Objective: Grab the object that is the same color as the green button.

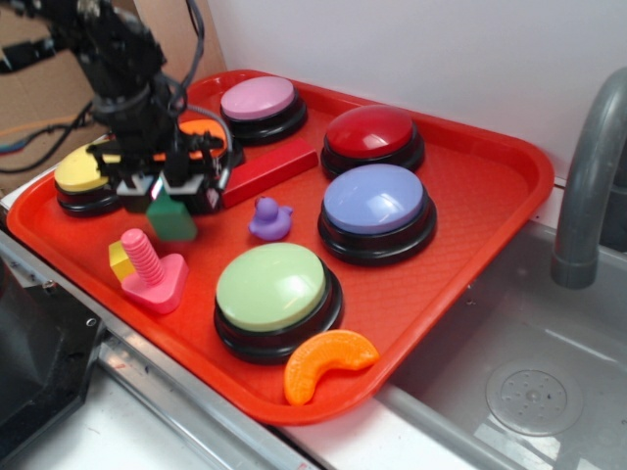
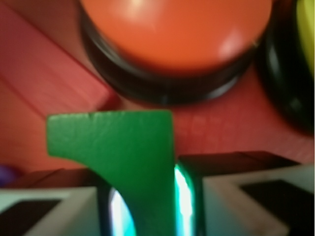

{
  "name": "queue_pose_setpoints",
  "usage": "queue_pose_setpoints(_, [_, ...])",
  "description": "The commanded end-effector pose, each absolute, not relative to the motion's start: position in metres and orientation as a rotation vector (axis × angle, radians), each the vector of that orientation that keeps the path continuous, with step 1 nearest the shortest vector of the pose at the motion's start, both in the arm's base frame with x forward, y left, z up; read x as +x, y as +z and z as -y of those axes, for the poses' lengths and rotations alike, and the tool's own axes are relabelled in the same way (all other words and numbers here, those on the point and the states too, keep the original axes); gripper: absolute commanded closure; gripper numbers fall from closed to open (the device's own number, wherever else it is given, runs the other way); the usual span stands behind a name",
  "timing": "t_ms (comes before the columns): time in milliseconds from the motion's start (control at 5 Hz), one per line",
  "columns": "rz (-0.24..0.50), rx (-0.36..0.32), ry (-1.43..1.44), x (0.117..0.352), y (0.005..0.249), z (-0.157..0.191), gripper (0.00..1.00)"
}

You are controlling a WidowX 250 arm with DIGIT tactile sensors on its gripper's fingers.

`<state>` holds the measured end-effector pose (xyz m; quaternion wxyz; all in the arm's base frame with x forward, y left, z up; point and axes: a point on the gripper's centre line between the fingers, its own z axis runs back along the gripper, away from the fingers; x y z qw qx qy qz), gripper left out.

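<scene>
claw (image 1: 168, 188): clamped on the green block (image 2: 129, 157), fingers either side of its narrow stem
block spot: hanging right under the claw, over the red tray (image 1: 460, 186), beside the pink screw toy (image 1: 152, 271)
match: same colour family as the green button (image 1: 272, 287)
long axis: roughly up-down
writing: none readable, honestly

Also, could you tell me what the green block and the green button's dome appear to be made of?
Green block: probably painted wood or matte plastic, with opaque flat colour, faint surface grain and no sharp glare. Green button: its dome looks like smooth moulded plastic with a soft sheen, on a glossy black base.
</scene>
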<state>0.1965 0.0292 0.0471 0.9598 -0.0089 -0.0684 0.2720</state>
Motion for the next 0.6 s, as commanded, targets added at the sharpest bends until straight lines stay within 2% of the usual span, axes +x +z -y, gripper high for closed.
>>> queue_pose_setpoints(0, [0.13, -0.02, 0.204, 0.22, 0.137, -0.012, 1.0])
queue_pose_setpoints(200, [0.153, -0.083, 0.127, 0.217, 0.175, -0.006, 1.0])
queue_pose_setpoints(400, [0.139, -0.101, 0.168, 0.218, 0.175, -0.011, 1.0])
